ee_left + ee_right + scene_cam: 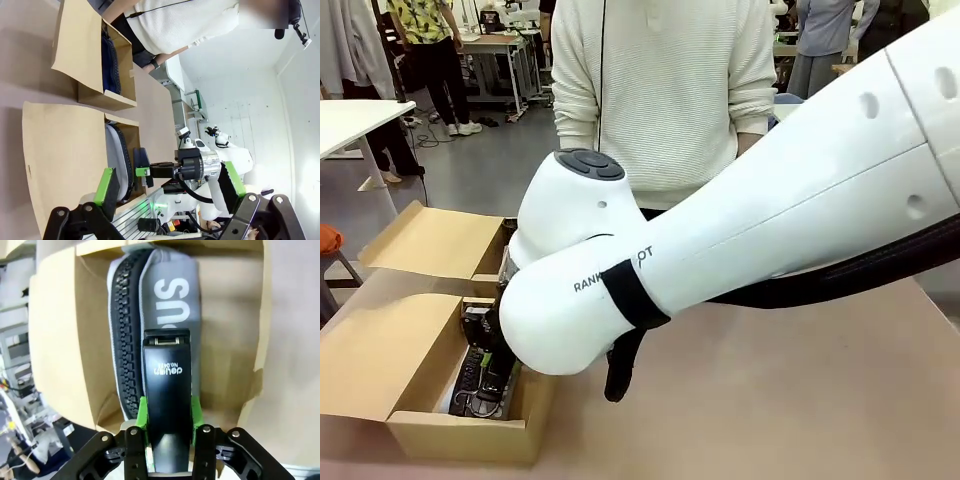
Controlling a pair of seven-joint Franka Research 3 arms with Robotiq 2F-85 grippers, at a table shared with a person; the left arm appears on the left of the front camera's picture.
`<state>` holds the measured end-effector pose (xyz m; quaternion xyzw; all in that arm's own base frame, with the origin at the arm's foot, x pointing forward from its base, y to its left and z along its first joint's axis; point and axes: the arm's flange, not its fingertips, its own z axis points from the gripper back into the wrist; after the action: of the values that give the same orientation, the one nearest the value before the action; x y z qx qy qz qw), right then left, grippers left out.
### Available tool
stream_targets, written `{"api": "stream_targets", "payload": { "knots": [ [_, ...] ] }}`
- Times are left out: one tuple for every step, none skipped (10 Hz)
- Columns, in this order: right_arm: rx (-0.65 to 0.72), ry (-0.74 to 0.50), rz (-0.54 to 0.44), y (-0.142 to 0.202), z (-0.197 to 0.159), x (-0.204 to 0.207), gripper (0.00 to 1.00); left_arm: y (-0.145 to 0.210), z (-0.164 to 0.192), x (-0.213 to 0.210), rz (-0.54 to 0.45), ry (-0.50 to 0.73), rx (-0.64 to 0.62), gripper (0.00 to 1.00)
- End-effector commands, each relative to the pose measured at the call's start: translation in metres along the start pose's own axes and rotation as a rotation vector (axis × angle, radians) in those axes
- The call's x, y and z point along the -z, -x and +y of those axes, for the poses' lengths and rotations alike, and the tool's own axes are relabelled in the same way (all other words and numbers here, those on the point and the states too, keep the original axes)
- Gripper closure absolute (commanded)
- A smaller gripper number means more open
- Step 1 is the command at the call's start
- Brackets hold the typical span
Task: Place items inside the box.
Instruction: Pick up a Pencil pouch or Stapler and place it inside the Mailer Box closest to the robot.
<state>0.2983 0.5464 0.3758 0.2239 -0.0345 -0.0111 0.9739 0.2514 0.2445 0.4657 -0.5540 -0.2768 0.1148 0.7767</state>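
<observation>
Sitting far left: cardboard box (460, 435) on the desk (790, 400), flaps folded out, top open.
Pouch, look: grey pencil pouch (172, 285) with a thick black zip down one long side and white lettering ending in "US" on the fabric.
Pouch, place: flat on the box floor, taking up most of its length. In the right wrist view it lies under and beyond the jaws.
Stapler, look: black stapler (167, 385) with a glossy top, small pale print and a metal hinge pin at its far end.
Stapler, place: inside the box opening, over the pouch and lengthwise along it. Touching the pouch or just above it, cannot tell.
Right jaws: clenched on the stapler's near half, green pads (143, 412) pressed to both flanks. The hinge end sticks out past the fingertips.
Person: pale knit sweater (665, 90), standing at the far edge of the desk.
Right arm: white arm (740, 230) comes in from the right, crosses the middle and dips into the box.
Left jaws: released, their green pads (106, 186) wide apart with nothing between them. They are off to one side of the box, facing the pouch and stapler.
</observation>
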Motion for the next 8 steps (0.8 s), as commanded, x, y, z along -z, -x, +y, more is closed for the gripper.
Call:
{"api": "stream_targets", "payload": {
  "knots": [
    [0.029,0.036,-0.025,-0.0014,0.0215,0.0004,0.64,0.0001,-0.0004,0.0007,-0.008,0.016,0.016,0.00],
    [0.033,0.034,-0.029,-0.0021,0.0211,0.0002,0.64,0.0001,-0.0004,0.0007,-0.008,0.016,0.016,0.00],
    [0.036,0.032,-0.022,-0.0030,0.0206,0.0010,0.64,0.0001,-0.0004,0.0007,-0.008,0.016,0.016,0.00],
    [0.046,0.031,-0.012,-0.0039,0.0195,0.0016,0.54,0.0001,-0.0004,0.0007,-0.008,0.016,0.016,0.00],
    [0.045,0.026,-0.008,-0.0039,0.0176,0.0007,0.05,0.0001,-0.0004,0.0007,-0.008,0.016,0.016,0.00],
    [0.050,0.021,-0.008,-0.0040,0.0159,-0.0024,0.00,0.0001,-0.0004,0.0007,-0.008,0.016,0.016,0.00],
    [0.053,0.016,-0.019,-0.0045,0.0147,-0.0053,0.00,0.0001,-0.0004,0.0007,-0.008,0.016,0.016,0.00],
    [0.062,0.007,-0.025,-0.0057,0.0135,-0.0083,0.00,0.0001,-0.0004,0.0007,-0.008,0.016,0.016,0.00]
  ]
}}
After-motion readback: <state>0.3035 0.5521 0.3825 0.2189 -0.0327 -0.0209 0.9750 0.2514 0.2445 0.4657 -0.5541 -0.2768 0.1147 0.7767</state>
